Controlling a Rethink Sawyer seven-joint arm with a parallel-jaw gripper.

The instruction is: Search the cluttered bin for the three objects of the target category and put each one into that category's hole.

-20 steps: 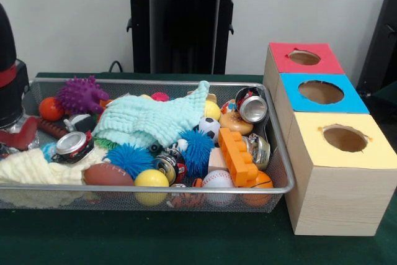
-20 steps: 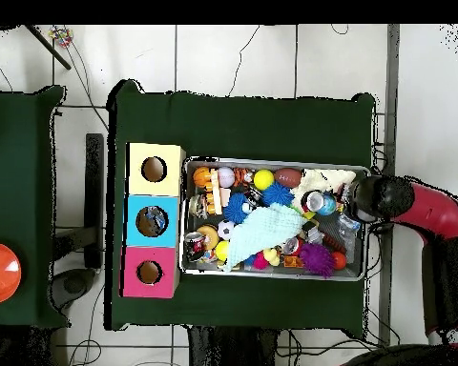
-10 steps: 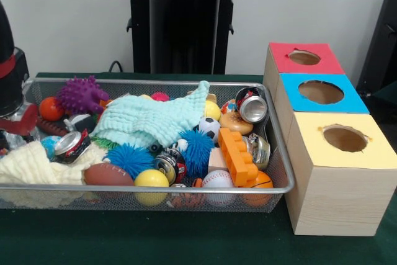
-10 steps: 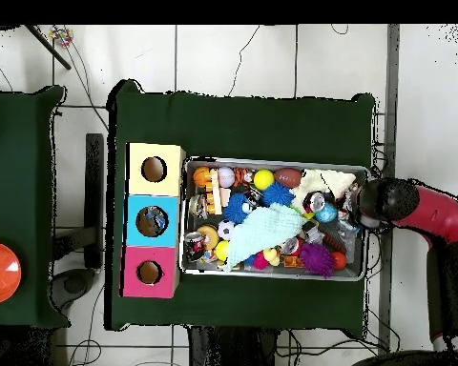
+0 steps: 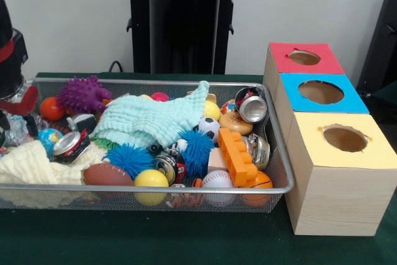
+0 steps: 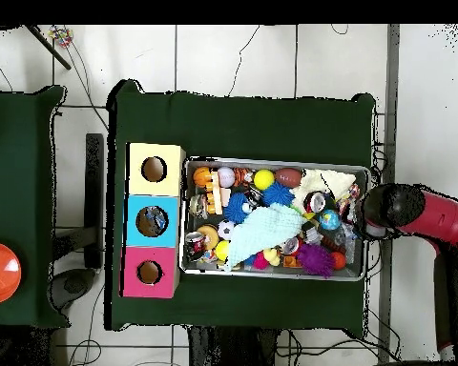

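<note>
Red piece [image 5: 23, 101], small and partly hidden, sat at the bin's [image 5: 155, 188] left end in the front view, part of the gripper [image 5: 10, 85] itself. It looked lifted clear of the clutter. The gripper was spread wide open.

The target category was not evident from the frames. Nothing was in hand.

Nearest neighbours:
- orange ball [image 5: 49, 108], just beside it
- purple spiky toy [image 5: 80, 94], next along
- crushed can [image 5: 69, 144] and pale yellow cloth [image 5: 31, 166], lower and toward the near rim
- mint cloth [image 5: 155, 119], draped over the bin's middle

The three boxes stood touching in a row just past the bin's opposite end: red hole [image 5: 304, 58], blue hole [image 5: 321, 92], yellow hole [image 5: 345, 138]. Any carry would therefore have to run the full length of the bin.

The gripper hung over the end wall. Room above the clutter looked open, and the wire rim at the box end seemed the only edge to clear.
</note>
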